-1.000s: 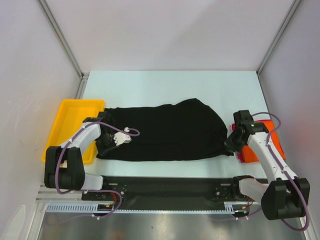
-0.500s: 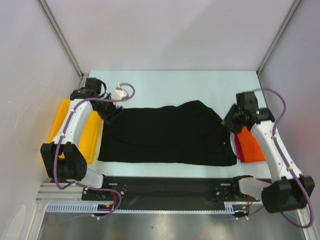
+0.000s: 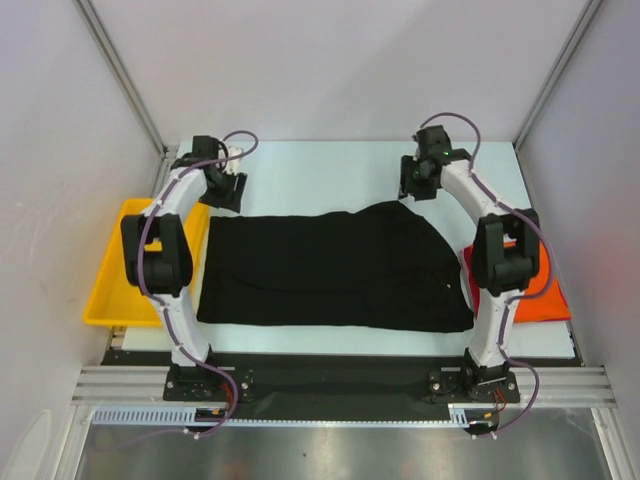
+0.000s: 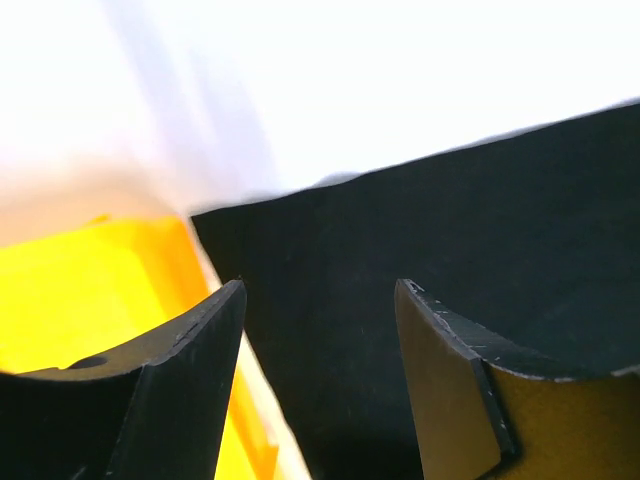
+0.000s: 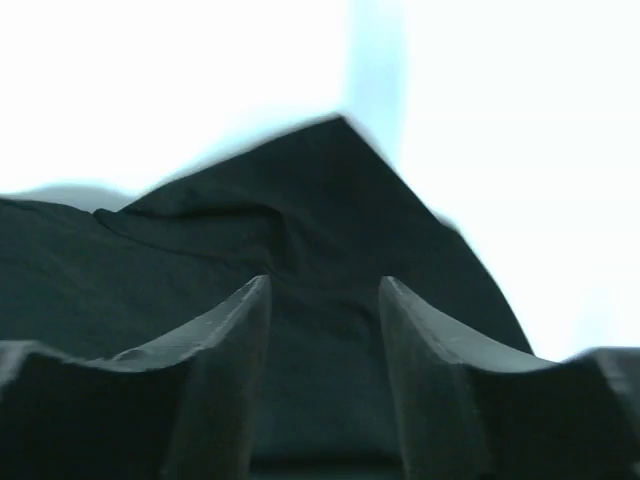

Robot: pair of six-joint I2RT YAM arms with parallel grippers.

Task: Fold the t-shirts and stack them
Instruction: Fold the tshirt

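**Left gripper [image 3: 228, 188] and right gripper [image 3: 412, 190] open at the far edge of the black t-shirt [image 3: 330, 270]**

I read both sets of jaws as apart with nothing between them; each wrist view shows dark cloth beyond the fingers. One gripper hangs near each far corner. The shirt lies flat mid-table as a wide band, its long axis running left to right. Its right end rises to a peak on the far side. Which end is the collar I cannot tell. I judge it partly folded at most, so more folds and the stacking are left. The orange-red shirts [image 3: 542, 300] lie just beside its right end, and the yellow tray [image 3: 112, 290] is at the left.
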